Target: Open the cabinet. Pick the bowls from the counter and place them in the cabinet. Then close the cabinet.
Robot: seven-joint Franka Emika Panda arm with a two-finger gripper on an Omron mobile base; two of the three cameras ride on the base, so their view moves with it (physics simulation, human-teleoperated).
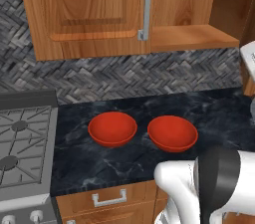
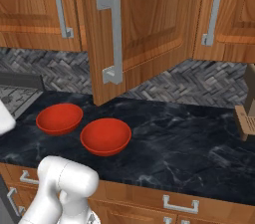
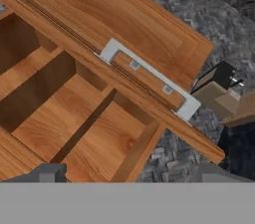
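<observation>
- Left base view: the cabinet hangs above the worktop. Its left door is shut, with the long silver handle running vertically at the door's right edge. To the right of that handle the cabinet is open, showing a wooden shelf lying level.
- Same view: two red bowls sit side by side on the worktop, rims up, close but apart (second bowl on the right). Both stand below the cabinet, back from the front edge. A grey stove borders the worktop on the left; bare stone lies to the right of the bowls.
- Right base view: the opened door swings out over the worktop, its bar handle upright. The bowls and lie left of and below the door's lower edge, not touching it. Wide bare stone to the right; a wooden block stands at the far right edge.
- Hand view (rolled, so lines slant): the door's edge and handle run diagonally; the shelf compartments lie to the lower left.
- End effector: finger tips spread wide at the bottom corners, nothing between them.
</observation>
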